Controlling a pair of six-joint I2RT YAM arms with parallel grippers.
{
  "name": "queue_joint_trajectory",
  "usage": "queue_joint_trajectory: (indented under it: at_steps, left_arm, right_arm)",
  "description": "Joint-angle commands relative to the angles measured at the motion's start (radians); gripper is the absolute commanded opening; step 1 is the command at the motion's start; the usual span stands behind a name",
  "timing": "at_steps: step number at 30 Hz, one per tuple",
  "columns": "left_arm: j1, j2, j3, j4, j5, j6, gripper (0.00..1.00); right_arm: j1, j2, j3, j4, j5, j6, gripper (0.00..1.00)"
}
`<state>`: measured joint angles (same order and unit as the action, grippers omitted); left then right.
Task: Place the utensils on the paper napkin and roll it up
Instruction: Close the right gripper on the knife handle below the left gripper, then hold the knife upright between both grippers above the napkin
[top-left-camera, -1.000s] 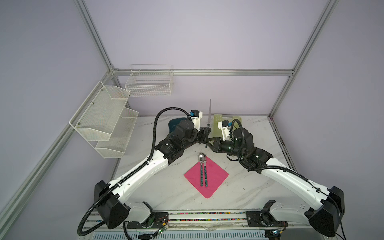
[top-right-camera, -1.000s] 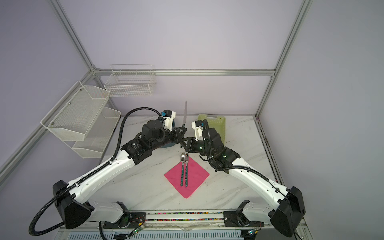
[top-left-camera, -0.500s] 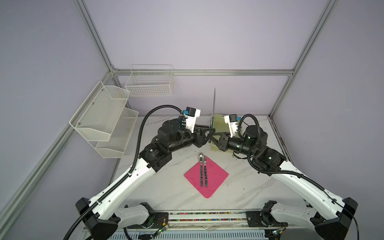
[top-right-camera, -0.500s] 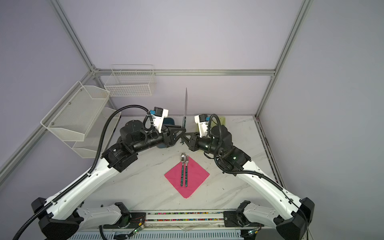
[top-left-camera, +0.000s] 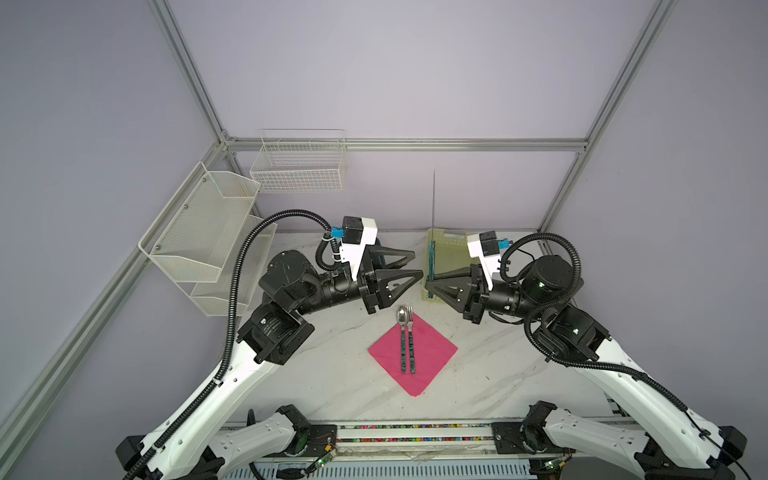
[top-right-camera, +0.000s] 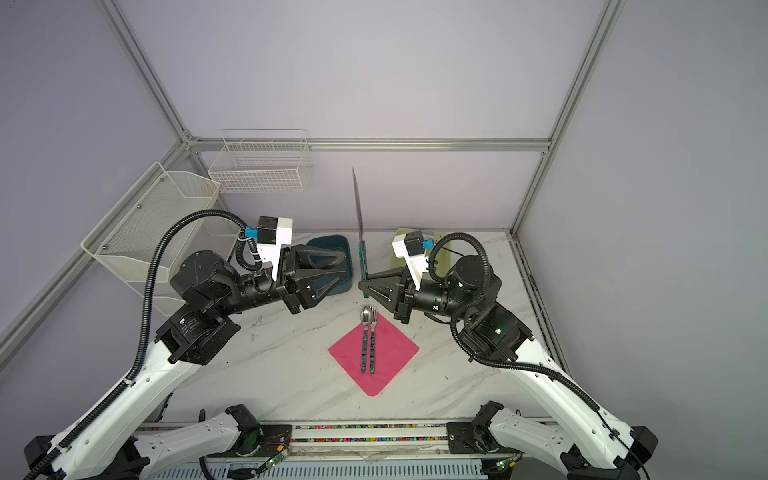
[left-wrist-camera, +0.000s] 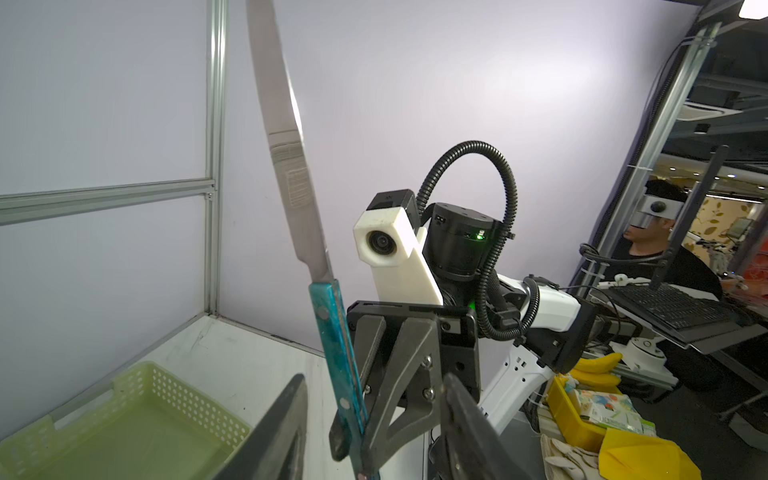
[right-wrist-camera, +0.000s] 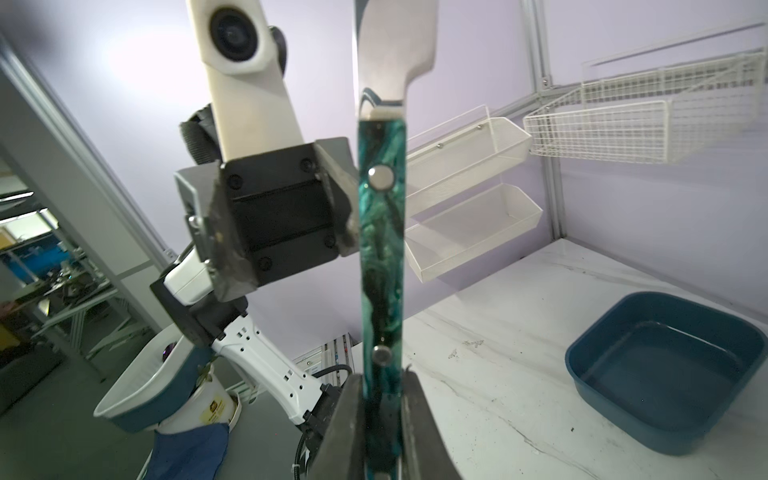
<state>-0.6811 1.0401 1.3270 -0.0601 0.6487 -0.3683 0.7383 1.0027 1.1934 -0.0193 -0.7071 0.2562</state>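
Note:
The pink paper napkin (top-left-camera: 430, 353) (top-right-camera: 392, 353) lies as a diamond on the marble table. A spoon (top-left-camera: 402, 328) (top-right-camera: 365, 328) and a fork (top-left-camera: 410, 334) (top-right-camera: 372, 334) lie side by side on it, heads over its far corner. My right gripper (top-left-camera: 429, 286) (top-right-camera: 363, 286) (right-wrist-camera: 382, 415) is shut on the lower end of the knife's teal handle (right-wrist-camera: 381, 270). The knife (top-left-camera: 433, 199) (top-right-camera: 358, 208) (left-wrist-camera: 299, 187) stands upright above the table, blade up. My left gripper (top-left-camera: 417, 264) (top-right-camera: 346, 262) (left-wrist-camera: 374, 432) is open just left of the knife, touching nothing.
A pale green basket (top-left-camera: 451, 249) (left-wrist-camera: 137, 395) sits at the back behind the right gripper. A teal tub (top-right-camera: 332, 245) (right-wrist-camera: 665, 374) sits behind the left gripper. White mesh shelves (top-left-camera: 203, 232) and a wire basket (top-left-camera: 299, 166) hang on the left and back walls.
My left gripper has opened, let go of the knife and drawn back to the left. The right gripper has kept hold of the knife and carried it slightly right and higher.

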Motion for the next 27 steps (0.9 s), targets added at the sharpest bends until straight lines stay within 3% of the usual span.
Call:
queue_joint_trajectory:
  at_steps: [1,5,9,14,27]
  left_arm:
    - [-0.001,0.009,-0.035,0.091,0.14,0.044,0.5]
    - [-0.001,-0.004,-0.097,0.271,0.224,-0.016,0.5]
    - [-0.001,0.016,-0.081,0.287,0.287,-0.029,0.43]
    - [-0.003,0.021,-0.088,0.341,0.275,-0.049,0.37]
    - [-0.003,0.061,-0.03,0.223,0.242,-0.037,0.38]
  right_arm:
    - [0.001,-0.003,0.022,0.031,-0.117,-0.091,0.0]
    - [0.001,-0.003,0.028,0.023,-0.141,-0.117,0.0]
    - [0.001,-0.005,0.027,0.03,-0.185,-0.129,0.0]
    - [0.001,-0.001,0.028,0.026,-0.206,-0.127,0.0]
    - [0.001,-0.012,0.033,0.033,-0.241,-0.133,0.0]
